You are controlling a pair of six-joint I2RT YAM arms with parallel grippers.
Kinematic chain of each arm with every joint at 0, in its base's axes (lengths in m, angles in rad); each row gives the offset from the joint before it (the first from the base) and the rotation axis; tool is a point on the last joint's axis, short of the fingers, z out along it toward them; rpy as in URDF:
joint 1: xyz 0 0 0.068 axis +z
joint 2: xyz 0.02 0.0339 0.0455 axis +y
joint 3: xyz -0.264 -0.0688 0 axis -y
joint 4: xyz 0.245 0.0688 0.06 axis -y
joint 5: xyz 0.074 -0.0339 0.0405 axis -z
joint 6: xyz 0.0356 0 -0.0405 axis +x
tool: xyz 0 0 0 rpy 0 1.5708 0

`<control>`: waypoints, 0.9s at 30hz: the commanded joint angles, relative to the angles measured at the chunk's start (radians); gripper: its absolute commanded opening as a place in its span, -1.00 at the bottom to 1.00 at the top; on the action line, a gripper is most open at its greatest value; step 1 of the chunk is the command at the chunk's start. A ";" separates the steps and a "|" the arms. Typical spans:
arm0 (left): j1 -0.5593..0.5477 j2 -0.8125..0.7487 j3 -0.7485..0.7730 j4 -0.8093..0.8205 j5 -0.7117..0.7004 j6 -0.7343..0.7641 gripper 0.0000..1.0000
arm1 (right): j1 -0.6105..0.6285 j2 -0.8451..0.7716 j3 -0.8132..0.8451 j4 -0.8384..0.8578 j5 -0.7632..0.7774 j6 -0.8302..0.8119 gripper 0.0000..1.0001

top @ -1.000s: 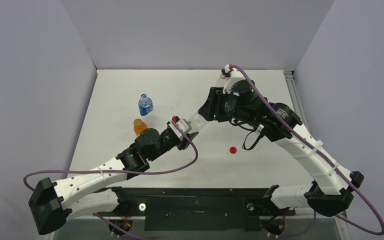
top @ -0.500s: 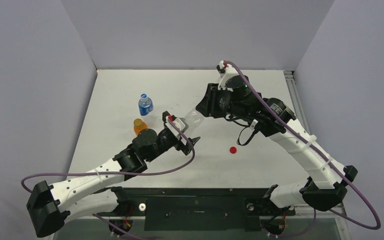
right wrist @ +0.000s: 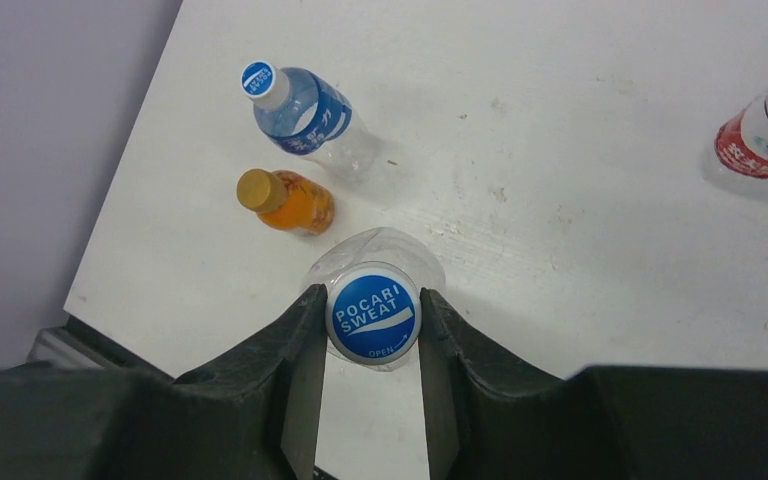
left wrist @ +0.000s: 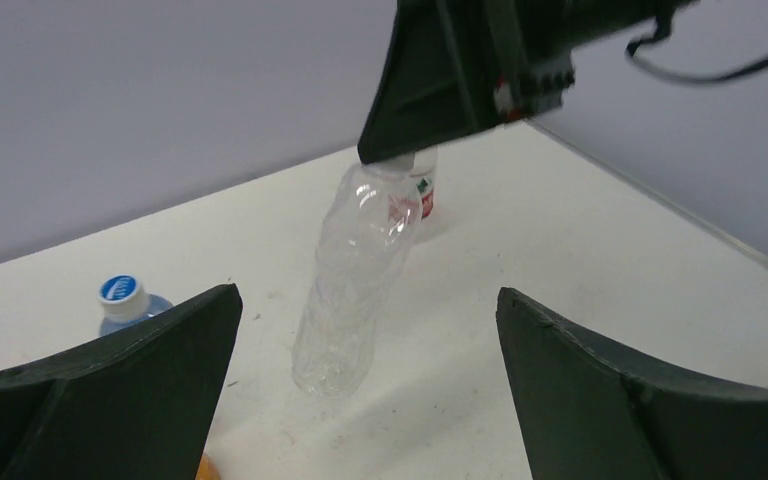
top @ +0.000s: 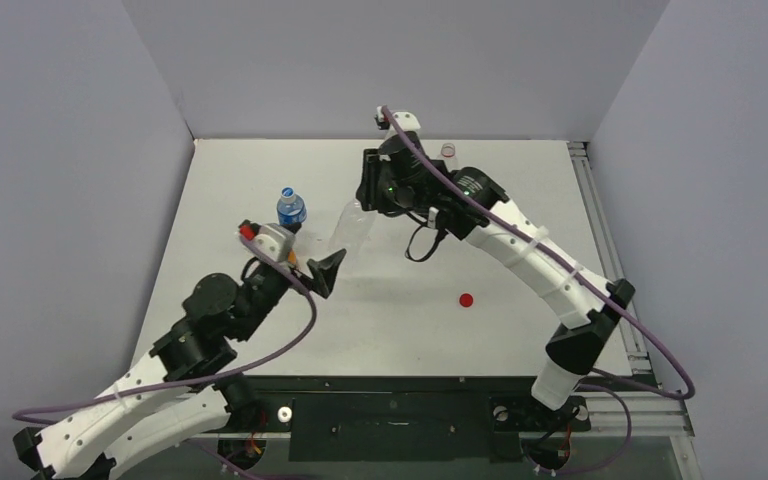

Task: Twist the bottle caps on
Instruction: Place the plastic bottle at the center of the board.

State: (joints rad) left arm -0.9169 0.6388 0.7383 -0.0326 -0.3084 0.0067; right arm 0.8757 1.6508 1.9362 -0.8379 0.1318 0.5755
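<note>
My right gripper (right wrist: 371,296) is shut on a blue-and-white bottle cap (right wrist: 373,314) that sits on the neck of a clear empty bottle (top: 350,226). The bottle hangs tilted below it, with its base well above the table. My left gripper (left wrist: 368,293) stands wide open a little in front of that bottle (left wrist: 355,270), touching nothing. A red bottle cap (top: 466,299) lies loose on the table to the right. A blue-labelled bottle (right wrist: 310,110) wears a blue-and-white cap (right wrist: 258,78). The small orange bottle (right wrist: 295,205) wears a gold cap (right wrist: 255,189).
A red-labelled bottle (top: 449,152) stands at the back of the table, behind the right arm; it is also in the right wrist view as the red-labelled bottle (right wrist: 760,140). The blue-labelled bottle (top: 291,208) stands just left of the clear bottle. Grey walls close in the table.
My left gripper opened, let go of the clear bottle and drew back toward the near left. The right arm swung left with the bottle by its cap, bringing it more upright.
</note>
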 commanded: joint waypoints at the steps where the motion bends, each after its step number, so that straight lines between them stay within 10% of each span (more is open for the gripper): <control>1: 0.007 -0.108 0.141 -0.108 -0.180 -0.067 0.93 | 0.055 0.111 0.124 0.028 0.143 -0.044 -1.00; 27: 0.007 -0.206 0.368 -0.304 -0.359 -0.131 0.93 | 0.166 0.463 0.307 0.172 0.330 -0.113 -1.00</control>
State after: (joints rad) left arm -0.9146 0.4366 1.0672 -0.3305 -0.6575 -0.1276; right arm 1.0294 2.0933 2.1872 -0.7128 0.4141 0.4816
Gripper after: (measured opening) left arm 0.966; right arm 0.306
